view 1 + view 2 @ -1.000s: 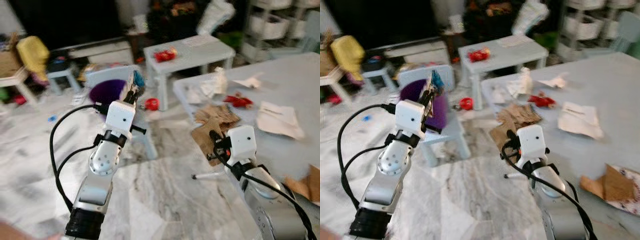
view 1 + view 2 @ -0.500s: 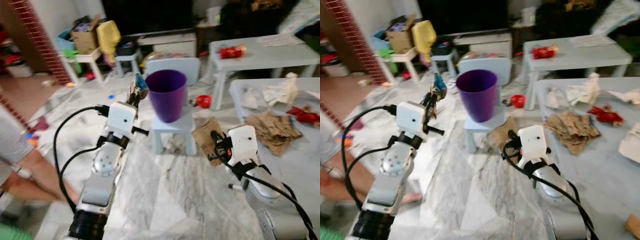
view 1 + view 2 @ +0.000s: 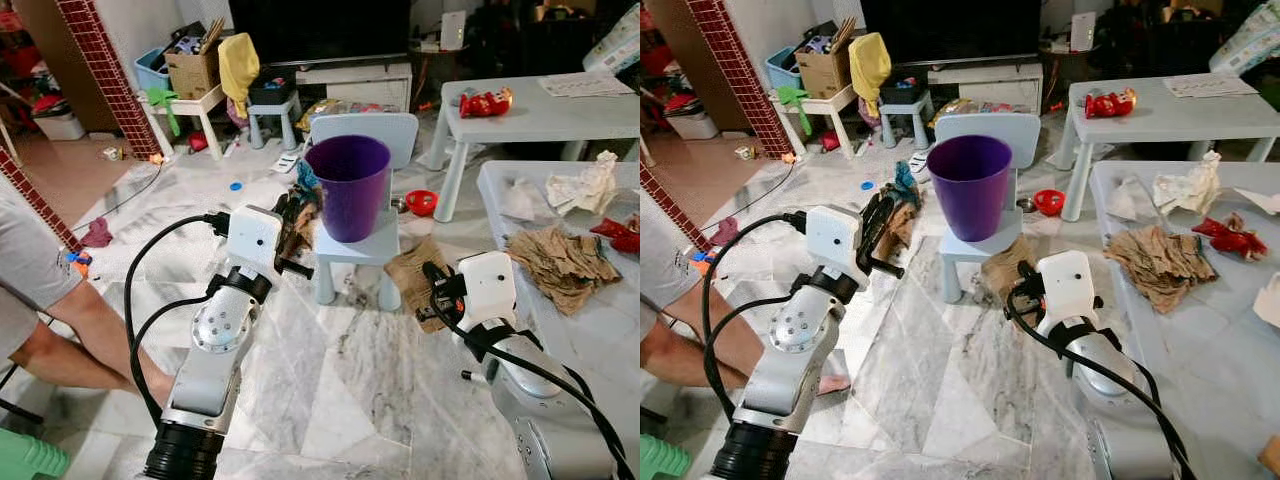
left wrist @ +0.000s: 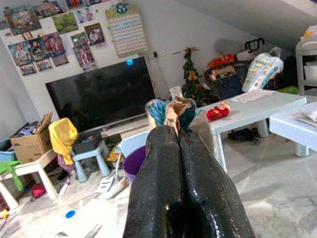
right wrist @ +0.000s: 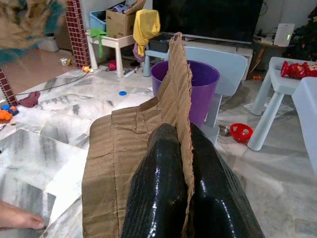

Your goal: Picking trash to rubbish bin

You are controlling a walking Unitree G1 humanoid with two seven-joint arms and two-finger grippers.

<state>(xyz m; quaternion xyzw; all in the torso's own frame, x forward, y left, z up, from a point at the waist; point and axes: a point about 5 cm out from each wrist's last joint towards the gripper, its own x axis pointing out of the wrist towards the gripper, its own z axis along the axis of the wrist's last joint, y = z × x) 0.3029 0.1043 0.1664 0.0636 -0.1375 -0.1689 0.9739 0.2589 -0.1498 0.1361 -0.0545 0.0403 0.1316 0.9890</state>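
A purple bin (image 3: 348,185) stands on the seat of a small pale-blue chair (image 3: 385,240) straight ahead. My left gripper (image 3: 293,218) is raised just left of the bin, higher than its rim, shut on a crumpled teal and brown wrapper (image 3: 303,190). In the left wrist view the wrapper (image 4: 173,111) sticks out past the fingertips (image 4: 163,134), with the bin (image 4: 136,161) beyond. My right gripper (image 3: 432,275) hangs lower, right of the chair, shut on a creased sheet of brown cardboard (image 5: 129,144) that it holds on edge.
A white table (image 3: 520,175) at the right carries crumpled paper and torn cardboard (image 3: 560,260). Behind it a smaller table (image 3: 560,112) holds a red wrapper. A red bowl (image 3: 421,202) lies on the floor. A person's legs (image 3: 60,330) are at the left.
The camera has swung left and steadied, so the bin and chair now sit in the middle ahead. Both grippers keep their hold; the left one with the wrapper now sits just left of the bin.
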